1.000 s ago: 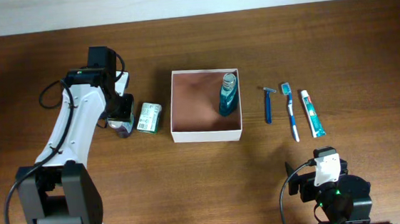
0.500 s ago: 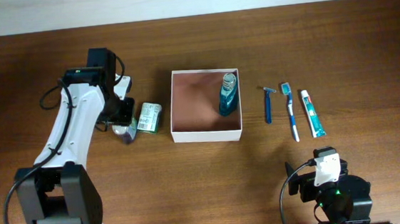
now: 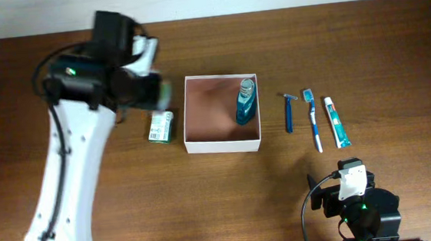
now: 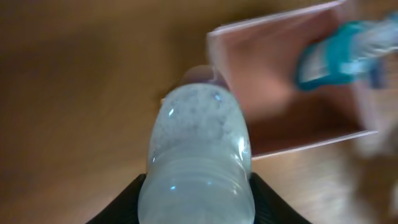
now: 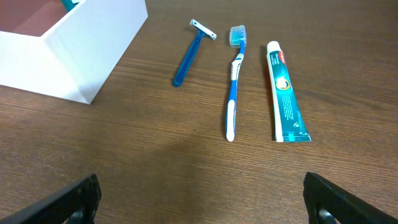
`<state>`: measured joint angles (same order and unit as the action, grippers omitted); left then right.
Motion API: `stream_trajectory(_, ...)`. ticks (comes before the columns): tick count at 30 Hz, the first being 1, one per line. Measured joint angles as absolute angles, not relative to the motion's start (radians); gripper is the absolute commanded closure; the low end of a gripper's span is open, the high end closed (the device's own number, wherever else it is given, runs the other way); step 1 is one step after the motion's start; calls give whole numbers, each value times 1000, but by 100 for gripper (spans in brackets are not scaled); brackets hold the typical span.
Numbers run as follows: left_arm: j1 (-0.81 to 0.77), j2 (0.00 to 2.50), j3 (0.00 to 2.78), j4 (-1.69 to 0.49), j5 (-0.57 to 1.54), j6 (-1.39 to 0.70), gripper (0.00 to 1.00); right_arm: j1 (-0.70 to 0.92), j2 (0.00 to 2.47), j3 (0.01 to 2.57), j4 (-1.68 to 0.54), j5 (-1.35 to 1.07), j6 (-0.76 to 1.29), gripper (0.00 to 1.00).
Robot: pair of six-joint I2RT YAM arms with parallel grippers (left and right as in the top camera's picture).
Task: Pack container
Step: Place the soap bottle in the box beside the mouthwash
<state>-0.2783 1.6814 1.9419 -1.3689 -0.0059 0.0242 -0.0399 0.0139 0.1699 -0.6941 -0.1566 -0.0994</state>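
Note:
The container (image 3: pixel 223 144) is a square white box with a pinkish-tan inside at the table's middle; it also shows in the left wrist view (image 4: pixel 298 140) and the right wrist view (image 5: pixel 81 56). A teal bottle (image 3: pixel 245 101) stands in its right part. My left gripper (image 3: pixel 155 92) is shut on a pale translucent bottle (image 4: pixel 198 155) and holds it raised just left of the container. My right gripper (image 5: pixel 202 196) is open and empty, low at the front right. A blue razor (image 3: pixel 289 112), a toothbrush (image 3: pixel 313 119) and a toothpaste tube (image 3: pixel 336 121) lie right of the container.
A small green-and-white carton (image 3: pixel 161 128) lies on the table left of the container, below my left gripper. The right arm's base (image 3: pixel 357 205) sits at the front right edge.
My left gripper has lifted the pale bottle off the table beside the carton and carried it up and right toward the container. The right arm has not moved.

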Motion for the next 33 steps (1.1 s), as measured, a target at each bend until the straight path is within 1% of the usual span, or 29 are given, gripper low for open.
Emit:
stream_trajectory(4,-406,1694,1945,-1288,20,-8,92,-40,14,170,-694,-157,-100,1)
stream_trajectory(6,-435,1732,1945,-1270,27,-25,92,-40,14,170,-694,-157,-99,1)
stream_trajectory(14,-467,2022,1945,-1108,49,-65,91,-40,14,170,-694,-157,-99,1)
stream_trajectory(16,-469,2080,1943,-1093,71,-70,90,-40,14,170,-694,-157,-99,1)
stream_trajectory(17,-469,2106,1943,-1087,83,-72,87,-40,14,170,-694,-157,-99,1)
stream_trajectory(20,-477,2152,1942,-1077,98,-74,73,-40,14,170,-694,-157,-100,1)
stream_trajectory(21,-482,2159,1942,-1074,98,-75,63,-40,14,170,-694,-157,-99,1)
stream_trajectory(22,-485,2160,1942,-1068,97,-76,49,-40,14,170,-694,-157,-99,1)
stream_trajectory(23,-491,2160,1942,-1061,101,-74,41,-40,14,170,-694,-157,-100,1)
stream_trajectory(25,-500,2162,1942,-1057,101,-77,31,-40,14,170,-694,-157,-100,1)
stream_trajectory(28,-513,2162,1944,-1072,100,-82,15,-40,14,170,-694,-157,-99,1)
stream_trajectory(29,-513,2162,1948,-1093,97,-85,13,-40,14,170,-694,-157,-99,1)
stream_trajectory(30,-513,2162,1956,-1121,97,-88,1,-40,14,170,-694,-157,-99,1)
stream_trajectory(33,-503,2162,2011,-1228,84,-92,1,-40,14,170,-694,-157,-100,1)
